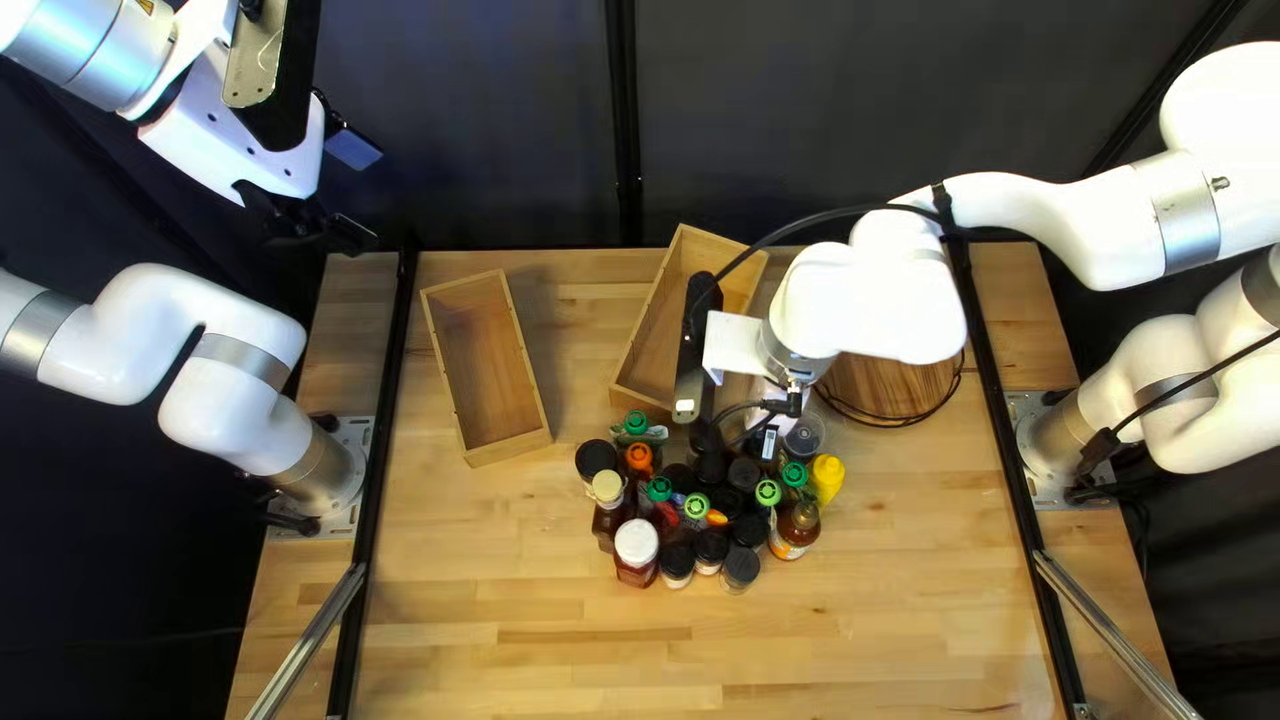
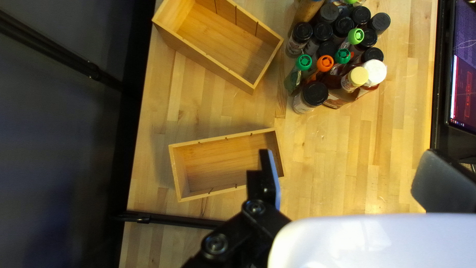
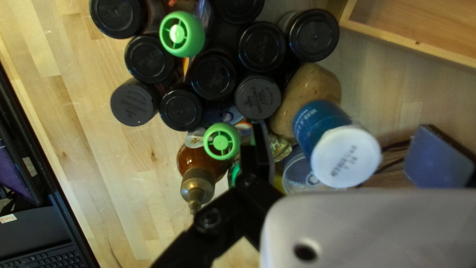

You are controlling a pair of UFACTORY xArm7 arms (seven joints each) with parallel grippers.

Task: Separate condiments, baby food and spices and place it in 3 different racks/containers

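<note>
1 tight cluster of glossy bottles and jars (image 1: 711, 544), capped in black, green, orange, yellow and white, on the pale worktop (image 1: 854, 640) near 2 open wooden boxes (image 1: 488, 360); 1 blue container with white lid (image 3: 345, 157) between the wide-open right tool (image 1: 771, 422); left tool (image 1: 358, 191) wide, holding nothing.

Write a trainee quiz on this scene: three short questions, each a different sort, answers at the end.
1. True or false: my left gripper has its fingers apart.
2. In the top left view, where does the yellow bottle stand in the group of jars and bottles? (a) at its left side (b) at its right side (c) in its middle
3. Fill in: in the left wrist view, the cap between the two dark green caps is ____.

Key: 1 true; 2 b; 3 orange
</note>
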